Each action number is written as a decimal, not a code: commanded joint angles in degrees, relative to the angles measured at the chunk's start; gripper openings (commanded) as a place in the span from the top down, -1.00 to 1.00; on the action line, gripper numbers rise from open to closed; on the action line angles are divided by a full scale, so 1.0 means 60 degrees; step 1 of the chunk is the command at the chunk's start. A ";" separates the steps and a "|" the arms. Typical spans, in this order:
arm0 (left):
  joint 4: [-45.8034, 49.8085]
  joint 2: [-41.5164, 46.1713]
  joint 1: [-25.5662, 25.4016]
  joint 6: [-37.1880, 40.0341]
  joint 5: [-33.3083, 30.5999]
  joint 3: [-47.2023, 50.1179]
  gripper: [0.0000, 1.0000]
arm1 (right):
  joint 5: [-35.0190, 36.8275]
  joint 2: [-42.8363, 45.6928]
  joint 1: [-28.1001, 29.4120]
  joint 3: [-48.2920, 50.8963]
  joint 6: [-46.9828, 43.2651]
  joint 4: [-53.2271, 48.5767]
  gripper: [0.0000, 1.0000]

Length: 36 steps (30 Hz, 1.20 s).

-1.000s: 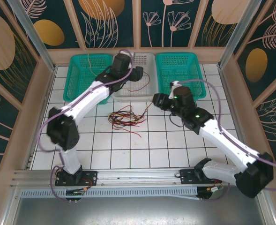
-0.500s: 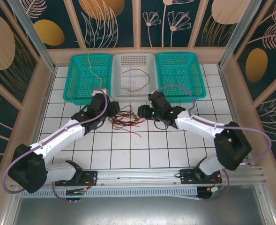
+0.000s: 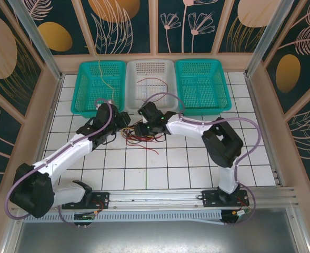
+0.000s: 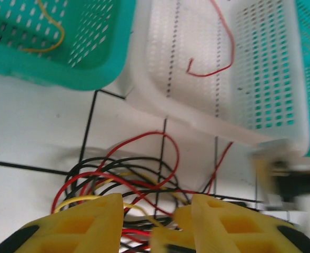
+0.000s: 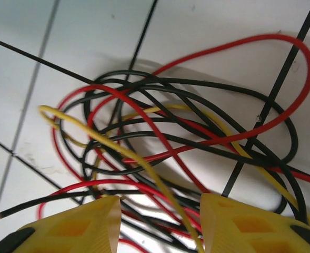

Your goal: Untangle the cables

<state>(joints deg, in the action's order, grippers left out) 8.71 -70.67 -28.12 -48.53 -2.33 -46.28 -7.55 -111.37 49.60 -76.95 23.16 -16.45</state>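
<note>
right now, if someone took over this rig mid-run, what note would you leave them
Left gripper: open, above the left edge of the tangle, nothing gripped.
Right gripper: open over the same tangle, a yellow wire running between its fingers.
Cables: red, black and yellow strands knotted together on the white tiles in front of the baskets.
Done: one red cable lies in the white basket; one yellow cable lies in the left teal basket.
Left: pull the remaining strands apart, probably one at a time.
</note>
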 commanded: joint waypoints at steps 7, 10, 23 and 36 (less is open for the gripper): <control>-0.0143 0.0493 0.0028 -0.0002 -0.0111 -0.0359 0.26 | 0.0451 -0.0556 0.0243 -0.0352 -0.0609 -0.1102 0.63; -0.0292 0.0450 0.0028 0.0138 -0.0052 -0.0426 0.26 | 0.0554 0.0055 0.0251 0.0041 -0.0471 -0.0894 0.85; -0.1086 0.0042 0.0028 0.0538 0.1136 -0.0385 0.20 | -0.0089 0.3456 0.0331 0.1470 -0.0062 -0.0496 1.00; -0.3607 0.0870 0.0029 0.0659 0.2584 0.0134 -0.12 | 0.0864 0.5535 0.0102 0.0525 -0.0766 -0.1155 1.00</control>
<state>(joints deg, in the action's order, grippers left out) -5.23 -67.40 -28.12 -44.42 9.82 -46.85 -4.71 -80.25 50.87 -71.77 20.29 -22.15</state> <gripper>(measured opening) 0.549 0.046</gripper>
